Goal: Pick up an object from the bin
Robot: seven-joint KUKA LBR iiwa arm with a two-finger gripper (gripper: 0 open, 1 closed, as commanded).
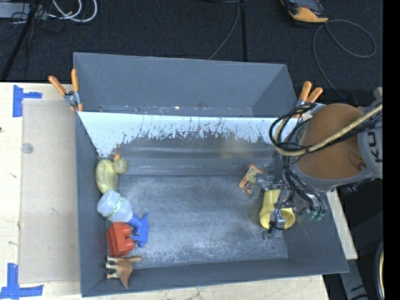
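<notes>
Yellow toy [270, 206], rounded and a little curved, lies on the floor of the bin [200, 230] at its right side, close to the right wall and nearer the front than the back. The hand [277, 217] is down right over it, reaching in from the right, with the arm's brown cover [331, 144] and looped cables [289, 130] above. Dark parts of the hand cross the toy and hide some of it. Whether the hand is open or closed, and whether it has any hold on the toy, I cannot tell.

Near the toy, towards the back and left, lies a small orange scrap [250, 179]. It is close enough that a sideways shift could nudge it.

The rest sit well apart in a row down the left wall: a duck [107, 174], a pale bottle [114, 206], a red block [120, 237] with a blue piece [140, 229] touching it, and a tan animal [123, 269] in the front corner. The bare floor between leaves the toy nearly alone, which I judge makes it the easy pick. The near wall is the one constraint, and coming down from above avoids it. A smooth, rounded toy may slip when squeezed.
</notes>
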